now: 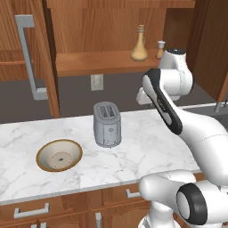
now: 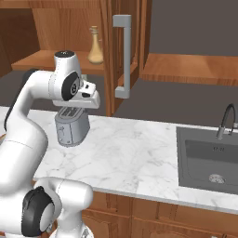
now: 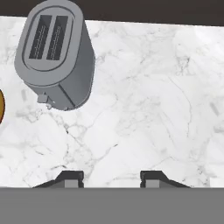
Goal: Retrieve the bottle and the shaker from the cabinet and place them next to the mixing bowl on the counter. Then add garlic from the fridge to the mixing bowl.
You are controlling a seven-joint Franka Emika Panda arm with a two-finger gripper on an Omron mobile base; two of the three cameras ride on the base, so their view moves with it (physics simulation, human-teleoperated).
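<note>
Hanging above the marble counter [image 1: 147,147], the gripper [image 3: 112,177] points down at bare stone, its two finger tips set a moderate way apart with nothing between them; the jaws hold nothing. In the hand view the grey toaster [image 3: 54,54] stands up and to the left of the finger tips, well clear of them, its two slots facing the camera.

The bottle [image 1: 140,44], a tan flask with a narrow neck, stands upright on the shelf [image 1: 89,62] of the open wooden cabinet, and the shaker [image 1: 160,49] stands just beside it on the right, partly hidden behind the arm's upper joint. Both are untouched, well above and behind the hand.

The mixing bowl [image 1: 59,155], cream inside with a brown rim, sits on the counter to the left of the toaster, near the front edge. In the right base view a sink [image 2: 207,160] with a curved tap [image 2: 225,122] lies at the far right of the counter
</note>
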